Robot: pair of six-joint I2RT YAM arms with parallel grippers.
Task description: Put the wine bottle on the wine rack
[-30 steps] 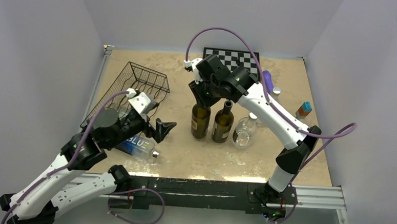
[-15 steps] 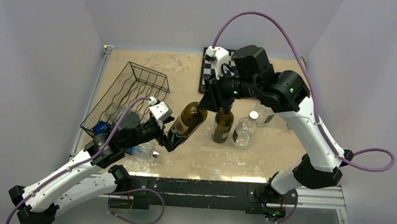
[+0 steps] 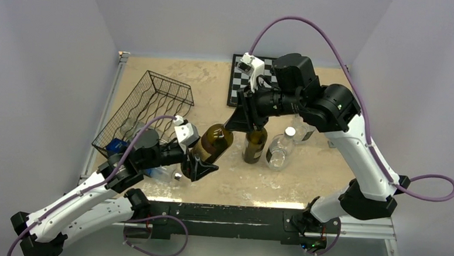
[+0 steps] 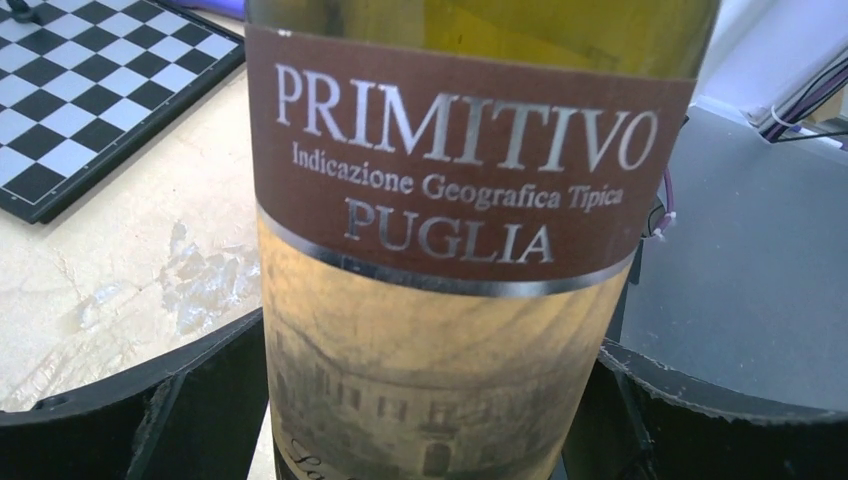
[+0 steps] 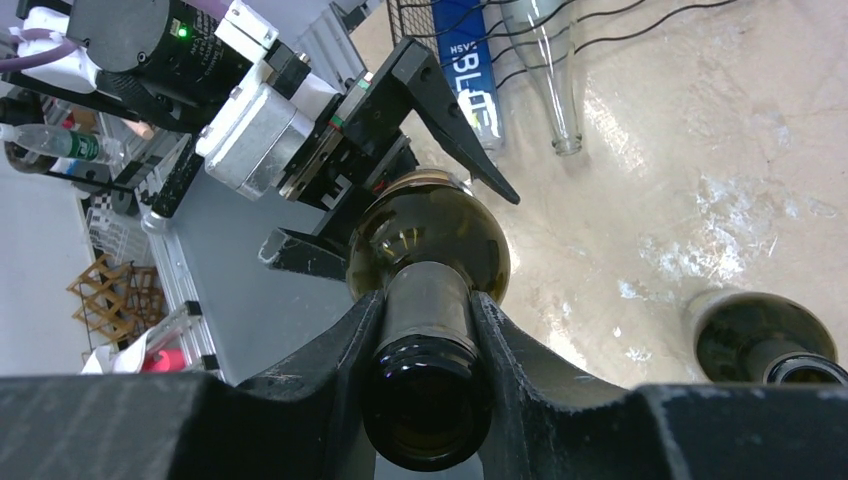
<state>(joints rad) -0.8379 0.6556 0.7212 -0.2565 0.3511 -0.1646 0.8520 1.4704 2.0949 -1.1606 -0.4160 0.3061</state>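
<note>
1. The right claw [image 3: 245, 122] grips the wine bottle [image 3: 215, 139] by the neck. The bottle hangs tilted, mouth up toward the right arm and base down toward the left arm, short of the wine rack [image 3: 156, 98], which sits well to the left on the worktop [image 3: 203, 80].
2. The left claw [image 3: 201, 163] is spread wide, with one finger on each side of the bottle's labelled lower body. The left wrist view shows no squeeze, so I judge it is not yet gripping.
3. The step in hand looks like a handover. It goes well if the left claw closes squarely across the body, just above the base, while the right claw holds the neck steady.
4. The right claw should let go only once the left grip is firm. Glass is smooth and the bottle is heavy at the base, so a loose grip could let it slide.
5. The path to the rack should stay clear of the second bottle [image 3: 254, 144] and the clear bottle [image 3: 279, 149], both standing just beside it.
6. A second ago the wine bottle stood upright next to the second bottle, and the left claw hung empty near the rack.
7. Half a second ago the bottle was already tipped. Since then the left claw has moved further around its base.
</note>
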